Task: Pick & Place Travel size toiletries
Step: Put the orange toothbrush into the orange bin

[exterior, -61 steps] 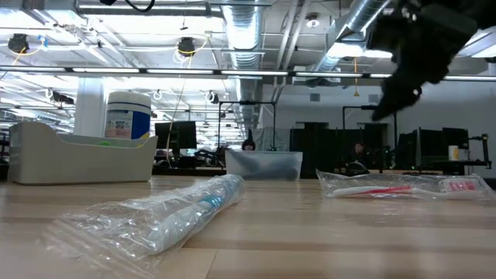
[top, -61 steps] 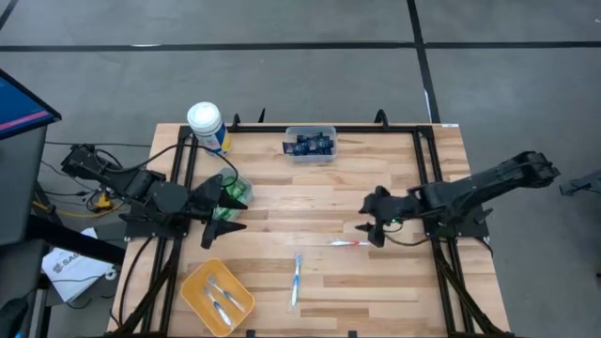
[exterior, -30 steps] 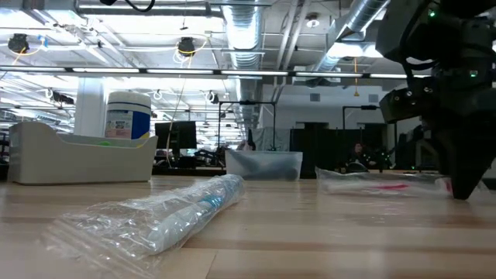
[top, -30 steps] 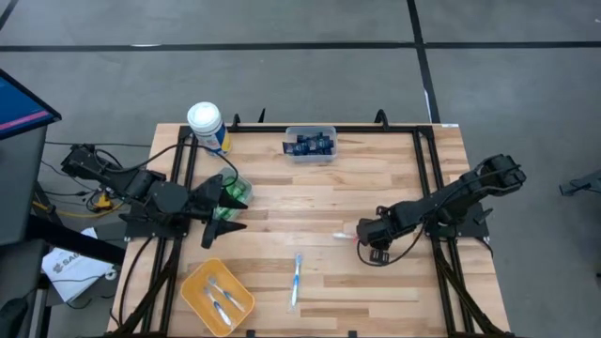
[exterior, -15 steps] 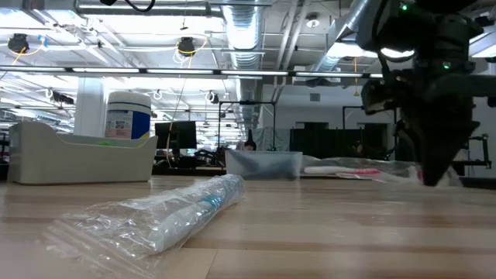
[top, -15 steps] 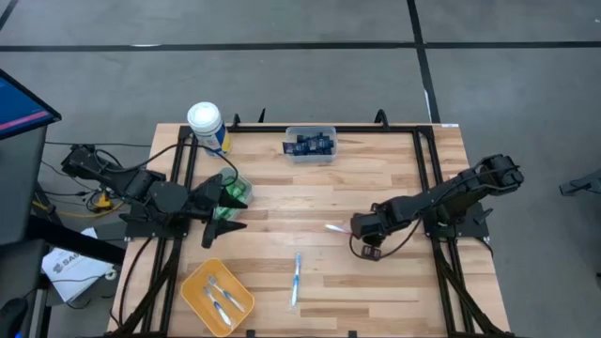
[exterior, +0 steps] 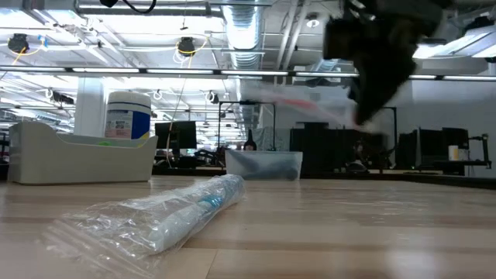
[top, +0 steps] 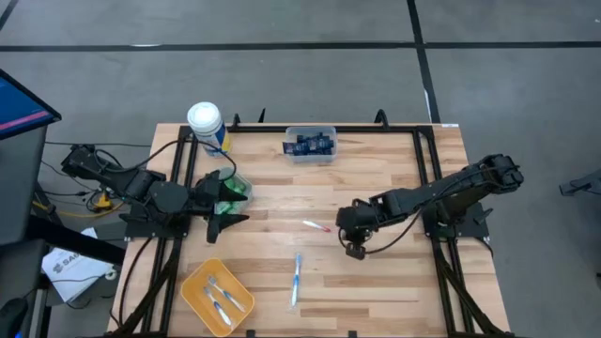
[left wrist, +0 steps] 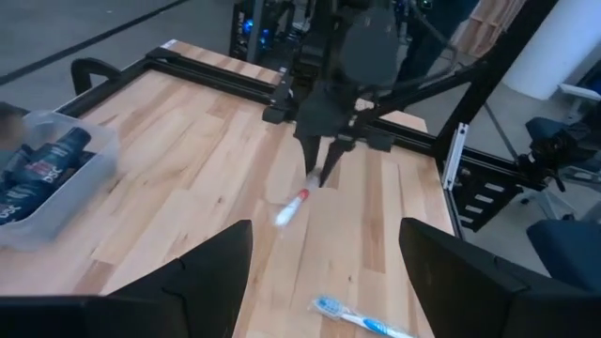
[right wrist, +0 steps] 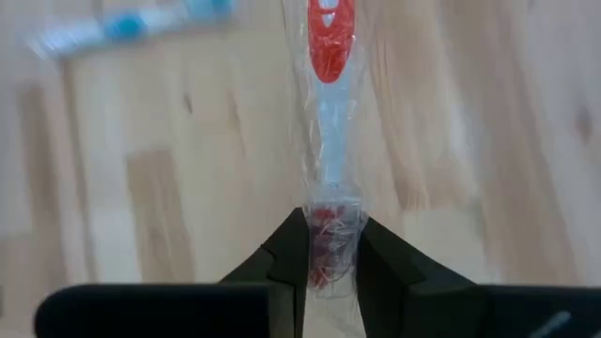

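Note:
My right gripper (top: 342,231) hangs over the middle of the table, shut on a red-and-white toothbrush (top: 315,225) in a clear wrapper, which is blurred in the low view (exterior: 298,102). A white-blue toothbrush (top: 297,280) in its wrapper (exterior: 167,215) lies flat on the wood nearer the front edge. My left gripper (top: 231,203) waits open at the table's left side, beside green bottles (top: 236,189). Dark navy tubes lie in a clear bin (top: 310,144) at the far edge. My right gripper pinches one end of the wrapped toothbrush (right wrist: 325,223) between its two fingers (right wrist: 285,252), wrapper and all. The fingers slant down from the table's right side. The toothbrush is lifted clear of the wood and sticks out beyond the fingertips toward the table's left (left wrist: 292,207).
A yellow bin (top: 195,284) holding toothbrushes stands at the front left. A big white canister (top: 206,121) stands at the far left corner, with a grey bin (exterior: 77,159) near it. Bare wood lies between the two arms.
My right gripper has risen and gone toward the table's left, tipping more toward level. The red-and-white toothbrush has gone with it: it lay on the wood a second ago and now hangs clear above the table.

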### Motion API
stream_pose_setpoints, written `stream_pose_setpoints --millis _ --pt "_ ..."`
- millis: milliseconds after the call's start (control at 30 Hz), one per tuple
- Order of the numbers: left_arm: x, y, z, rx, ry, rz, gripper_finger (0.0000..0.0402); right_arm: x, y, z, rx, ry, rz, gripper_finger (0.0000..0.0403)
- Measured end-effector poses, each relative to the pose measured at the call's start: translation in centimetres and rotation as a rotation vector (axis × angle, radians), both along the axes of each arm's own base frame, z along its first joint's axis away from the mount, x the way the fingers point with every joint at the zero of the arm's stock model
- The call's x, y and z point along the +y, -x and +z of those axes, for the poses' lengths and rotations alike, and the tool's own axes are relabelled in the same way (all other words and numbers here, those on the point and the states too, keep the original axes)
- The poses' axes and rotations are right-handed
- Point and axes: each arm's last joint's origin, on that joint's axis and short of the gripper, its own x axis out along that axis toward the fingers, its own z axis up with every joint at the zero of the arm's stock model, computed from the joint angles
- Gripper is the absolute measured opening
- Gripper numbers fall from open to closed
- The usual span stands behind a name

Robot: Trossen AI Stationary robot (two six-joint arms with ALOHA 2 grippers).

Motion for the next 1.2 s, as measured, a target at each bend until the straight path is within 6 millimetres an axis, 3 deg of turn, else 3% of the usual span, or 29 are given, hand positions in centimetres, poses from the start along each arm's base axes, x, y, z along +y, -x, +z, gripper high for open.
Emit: stream_pose_setpoints --millis 400,700,900,1200 --pt "0.2 -0.2 0.5 -0.059 -0.054 0.075 0.0267 -2.1 -4.9 8.2 -0.458 0.042 0.051 0.0051" --pt "1.1 -1.7 2.2 -0.222 -0.154 0.160 0.0267 -2.9 -6.5 14.0 -0.767 0.112 0.090 0.0051" --pt "2.2 -4.5 2.6 -0.315 -0.196 0.105 0.0267 -3.3 -6.8 15.5 -0.840 0.131 0.085 0.0051" --pt "3.6 -8.7 2.0 -0.447 -0.169 0.026 0.0267 -3.5 -6.9 15.9 -0.877 0.138 0.082 0.0052"
